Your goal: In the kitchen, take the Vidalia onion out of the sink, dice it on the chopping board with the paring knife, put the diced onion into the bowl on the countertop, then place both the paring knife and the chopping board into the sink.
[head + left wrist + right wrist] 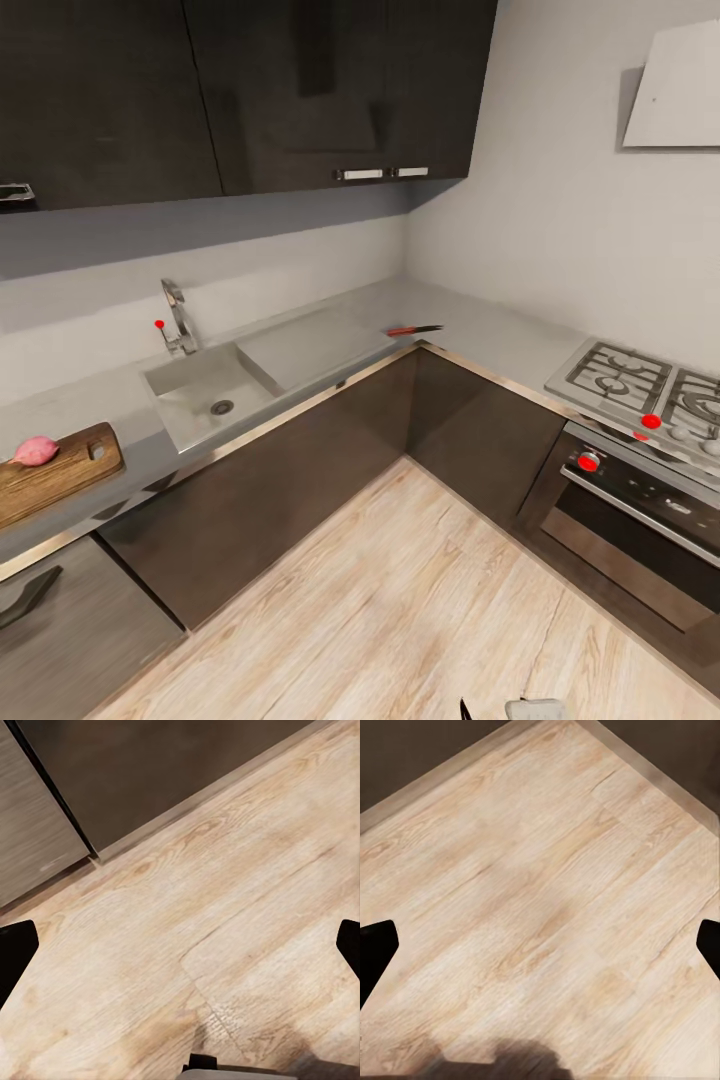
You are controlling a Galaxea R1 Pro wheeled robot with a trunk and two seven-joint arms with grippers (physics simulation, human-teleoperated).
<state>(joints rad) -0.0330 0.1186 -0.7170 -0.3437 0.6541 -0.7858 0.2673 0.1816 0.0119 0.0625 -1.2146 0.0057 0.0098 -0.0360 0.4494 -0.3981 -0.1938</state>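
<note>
Onion (36, 450) sits on the board (55, 473) left of the sink (210, 392); knife (414, 329) lies on the corner worktop (480, 335). Both my jaws hang wide open over the floor (400, 600).

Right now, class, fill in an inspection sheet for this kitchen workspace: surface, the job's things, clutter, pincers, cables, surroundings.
Surface: grey countertop runs round the corner, glossy.
Job's things: onion lies on the chopping board, left of the sink; sink basin holds nothing seen; paring knife, red-handled, lies on the counter near the corner; bowl: nothing seen.
Clutter: nothing seen.
Pincers: left pincer and right pincer both open, over bare wood floor, holding nothing.
Cables: nothing seen.
Surroundings: dark cabinets above, hob and oven at right, tap behind the sink.
</note>
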